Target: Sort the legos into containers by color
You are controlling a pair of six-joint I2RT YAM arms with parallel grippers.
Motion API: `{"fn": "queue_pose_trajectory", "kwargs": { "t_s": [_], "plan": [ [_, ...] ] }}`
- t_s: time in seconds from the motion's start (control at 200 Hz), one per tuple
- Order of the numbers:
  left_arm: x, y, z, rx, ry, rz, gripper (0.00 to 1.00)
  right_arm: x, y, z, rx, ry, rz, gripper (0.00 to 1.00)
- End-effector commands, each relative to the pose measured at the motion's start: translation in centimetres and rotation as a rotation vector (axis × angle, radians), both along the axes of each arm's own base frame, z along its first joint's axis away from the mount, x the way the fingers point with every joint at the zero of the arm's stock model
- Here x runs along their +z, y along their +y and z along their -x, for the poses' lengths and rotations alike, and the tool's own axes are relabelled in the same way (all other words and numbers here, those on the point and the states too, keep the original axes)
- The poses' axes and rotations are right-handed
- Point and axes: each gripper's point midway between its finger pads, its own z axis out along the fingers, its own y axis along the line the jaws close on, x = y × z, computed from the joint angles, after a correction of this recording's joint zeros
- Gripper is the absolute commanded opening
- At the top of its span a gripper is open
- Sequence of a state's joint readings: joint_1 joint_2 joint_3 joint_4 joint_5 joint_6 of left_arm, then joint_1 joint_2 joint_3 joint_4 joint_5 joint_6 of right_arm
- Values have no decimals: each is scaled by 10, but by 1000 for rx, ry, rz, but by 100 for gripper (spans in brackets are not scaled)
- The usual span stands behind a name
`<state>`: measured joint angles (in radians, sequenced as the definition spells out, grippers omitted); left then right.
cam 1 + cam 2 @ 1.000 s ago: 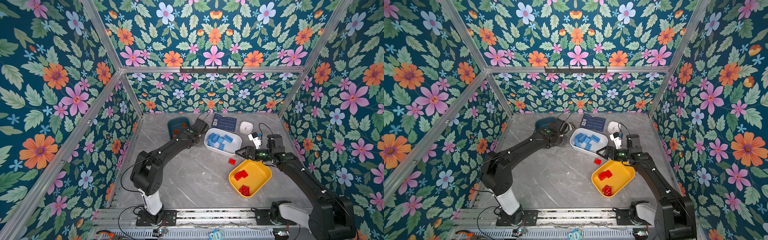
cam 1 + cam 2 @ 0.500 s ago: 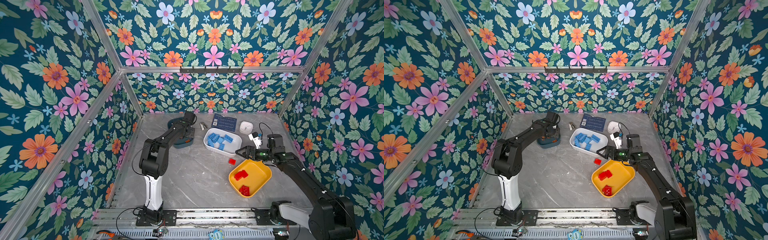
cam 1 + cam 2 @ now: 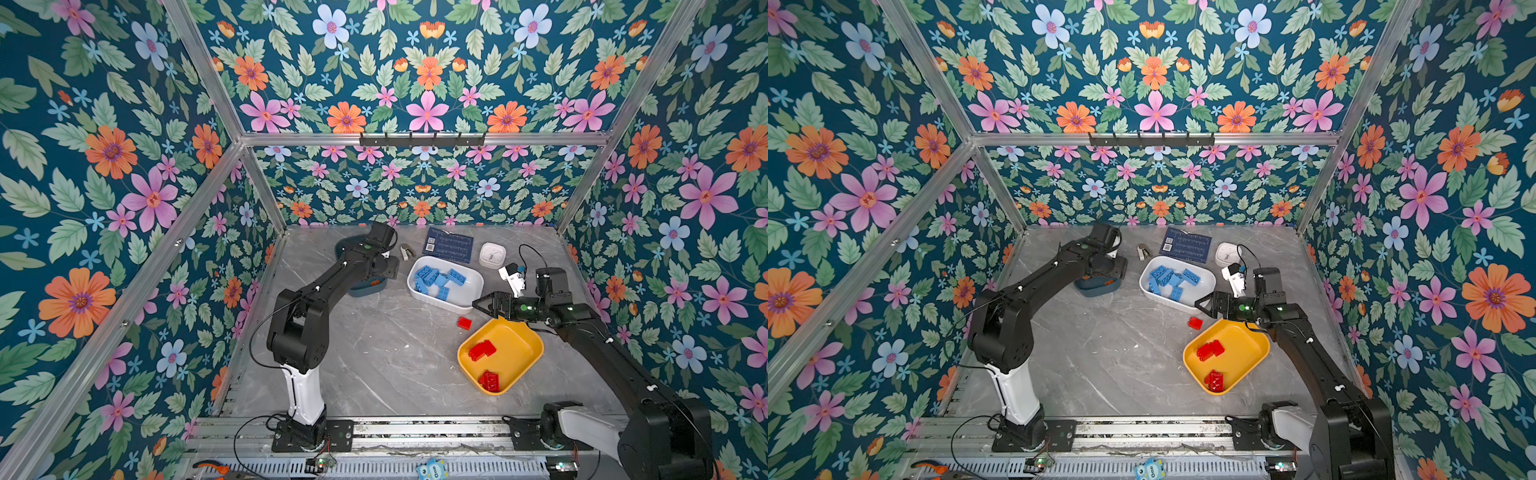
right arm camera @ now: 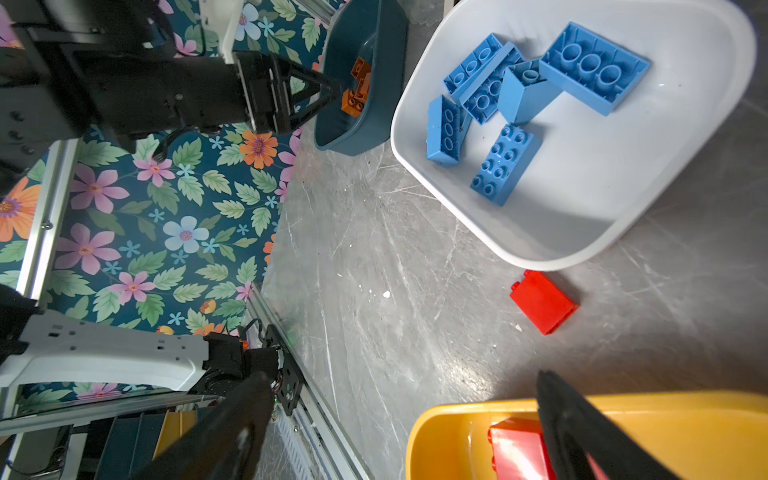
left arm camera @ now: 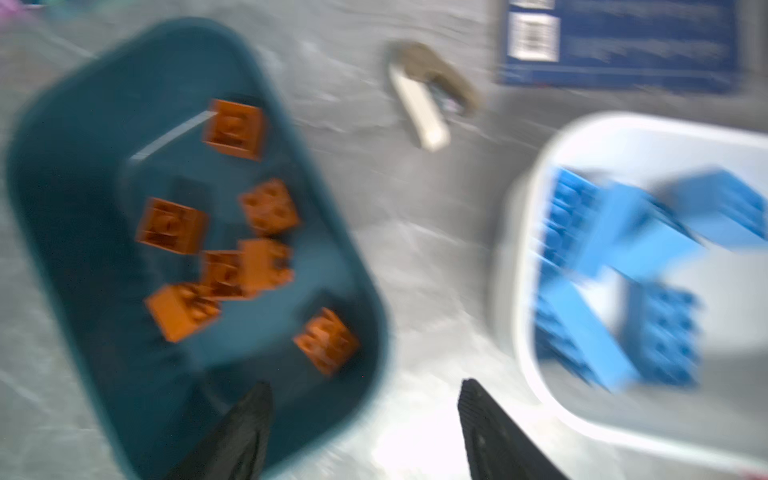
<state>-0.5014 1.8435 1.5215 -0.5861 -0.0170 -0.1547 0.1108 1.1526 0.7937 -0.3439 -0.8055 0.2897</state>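
In both top views the left gripper (image 3: 390, 269) (image 3: 1119, 268) hangs over the teal tub (image 3: 365, 289) (image 3: 1094, 289), which stands left of the white tub (image 3: 441, 303) (image 3: 1177, 306). The right gripper (image 3: 478, 306) (image 3: 1201, 305) hovers at the white tub's near right corner, fingers spread and empty. Blue bricks (image 3: 438, 280) (image 3: 1173, 279) lie inside the white tub. One red brick (image 3: 464, 323) (image 3: 1195, 323) sits on the table (image 3: 374, 365) just in front of the white tub, between it and the yellow tub (image 3: 519, 349) (image 3: 1246, 345), which holds more red bricks (image 3: 481, 350) (image 3: 1209, 350).

The left wrist view is blurred. It shows the left gripper (image 5: 365, 382) released, fingers apart with nothing between them, at the teal tub's (image 5: 104, 124) rim. Several orange bricks (image 5: 235, 129) lie in that tub, which stands beside the white tub (image 5: 515, 249).

In the right wrist view the right gripper (image 4: 401, 374) is spread wide and holds nothing. The red brick (image 4: 542, 302) lies just beside the white tub's (image 4: 582, 208) rim, outside the yellow tub (image 4: 665, 436).
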Motion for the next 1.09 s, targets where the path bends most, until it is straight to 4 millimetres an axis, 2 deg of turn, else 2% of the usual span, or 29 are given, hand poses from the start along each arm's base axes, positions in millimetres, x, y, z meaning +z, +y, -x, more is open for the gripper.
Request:
{"fn": "queue_pose_trajectory", "kwargs": {
  "t_s": [0.0,0.215,0.345,0.445,0.635,0.76,1.09],
  "plan": [
    [4,-31,32,-64,31,71,73,0,-3,-1,-3,-11,29,99],
    [-8,-100,93,-186,79,148,74,0,-10,-1,-18,-9,45,99],
    [-19,-138,115,-235,95,189,73,-1,-16,-1,-32,-6,52,99],
    [-30,-161,124,-260,98,223,73,-1,-20,0,-44,-7,55,99],
    [-58,-186,122,-270,113,237,73,-5,-22,0,-45,4,58,99],
    [-68,-202,123,-282,116,249,72,-7,-23,0,-50,7,63,99],
    [-94,-214,125,-262,93,209,69,-10,-24,0,-50,14,67,99]
  ]
}}
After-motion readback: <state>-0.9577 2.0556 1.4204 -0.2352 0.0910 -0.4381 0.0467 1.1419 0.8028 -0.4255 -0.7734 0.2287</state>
